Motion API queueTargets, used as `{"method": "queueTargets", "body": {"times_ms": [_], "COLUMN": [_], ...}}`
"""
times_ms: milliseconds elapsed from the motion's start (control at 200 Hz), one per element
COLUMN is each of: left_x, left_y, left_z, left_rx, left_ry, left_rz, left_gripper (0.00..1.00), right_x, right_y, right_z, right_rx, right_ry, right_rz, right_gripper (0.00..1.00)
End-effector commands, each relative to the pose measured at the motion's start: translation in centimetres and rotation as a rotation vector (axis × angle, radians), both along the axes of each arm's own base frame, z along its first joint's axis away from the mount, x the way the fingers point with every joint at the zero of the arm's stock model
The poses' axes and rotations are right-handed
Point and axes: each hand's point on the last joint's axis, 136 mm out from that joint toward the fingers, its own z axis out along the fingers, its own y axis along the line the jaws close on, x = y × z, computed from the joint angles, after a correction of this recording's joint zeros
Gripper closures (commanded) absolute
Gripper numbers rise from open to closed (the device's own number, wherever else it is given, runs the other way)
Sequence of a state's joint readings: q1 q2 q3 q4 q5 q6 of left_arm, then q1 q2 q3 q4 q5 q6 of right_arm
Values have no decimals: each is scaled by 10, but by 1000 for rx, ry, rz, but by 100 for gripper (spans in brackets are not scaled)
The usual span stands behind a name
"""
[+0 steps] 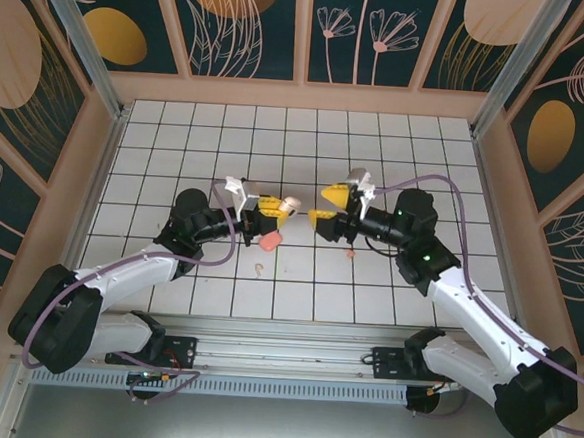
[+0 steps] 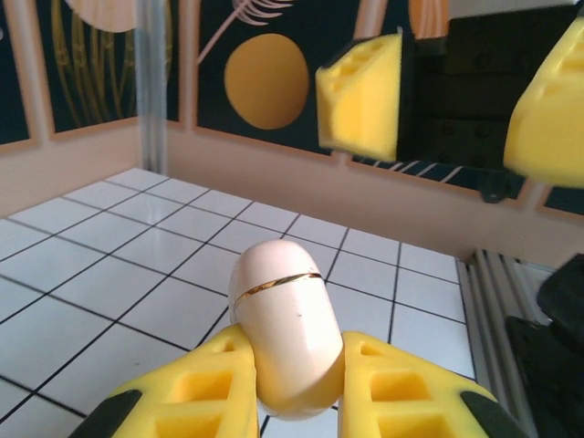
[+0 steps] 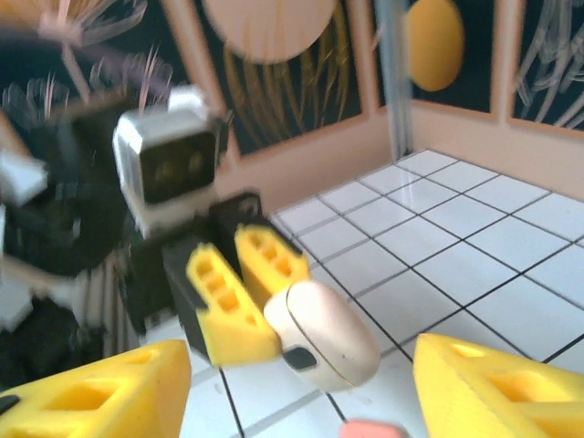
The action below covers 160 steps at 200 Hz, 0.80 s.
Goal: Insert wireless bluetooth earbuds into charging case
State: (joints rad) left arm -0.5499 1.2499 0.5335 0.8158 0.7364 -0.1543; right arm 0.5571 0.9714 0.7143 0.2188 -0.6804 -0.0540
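Observation:
My left gripper (image 1: 273, 210) (image 2: 297, 354) is shut on a pale beige charging case (image 1: 289, 207) (image 2: 285, 319) and holds it above the tiles. The case's lid is closed, with a thin gold seam showing. My right gripper (image 1: 326, 206) (image 3: 301, 365) faces it from the right, open, its yellow fingers (image 2: 361, 91) a short way off and apart from the case (image 3: 327, 336). One tiny beige earbud (image 1: 257, 270) lies on the floor below the left gripper. A tiny pink earbud (image 1: 350, 253) lies under the right gripper.
A salmon-pink rounded piece (image 1: 269, 240) (image 3: 374, 429) rests on the white tiled floor (image 1: 176, 151) just below the held case. Wooden walls (image 1: 301, 94) ring the floor. The arms' bases and rail (image 1: 282, 364) run along the near edge.

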Motion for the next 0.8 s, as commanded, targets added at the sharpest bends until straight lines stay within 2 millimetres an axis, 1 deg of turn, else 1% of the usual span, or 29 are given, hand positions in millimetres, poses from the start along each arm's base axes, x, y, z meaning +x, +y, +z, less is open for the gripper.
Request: {"method": "queueTargets", "body": {"times_ms": [0, 40, 135, 205, 310, 525, 616, 721, 796], "left_x": [-23, -27, -37, -44, -52, -58, -58, -60, -61], "left_y": [-1, -1, -1, -1, -2, -5, -5, -5, -6], "left_z": [24, 23, 23, 23, 23, 23, 23, 24, 25], "left_rx": [-30, -24, -15, -11, -9, -2, -1, -1, -1], "left_ry": [-144, -154, -185, -212, -252, -273, -282, -294, -298], "left_rz": [-110, -130, -179, -205, -227, -248, -248, -251, -255], "left_gripper": [82, 82, 82, 82, 81, 81, 81, 81, 81], "right_x": [-36, -40, -37, -35, -33, -33, -34, -36, -38], "right_y": [3, 4, 5, 7, 12, 20, 22, 24, 24], "right_z": [-14, -17, -15, -19, -19, -21, -23, -25, -24], "right_rx": [-143, -160, -193, -227, -252, -252, -255, -254, -250], "right_ry": [-247, -294, -339, -340, -331, -331, -320, -306, -313], "right_rz": [237, 270, 283, 313, 360, 443, 468, 492, 503], "right_gripper": [42, 45, 45, 45, 45, 47, 50, 54, 60]}}
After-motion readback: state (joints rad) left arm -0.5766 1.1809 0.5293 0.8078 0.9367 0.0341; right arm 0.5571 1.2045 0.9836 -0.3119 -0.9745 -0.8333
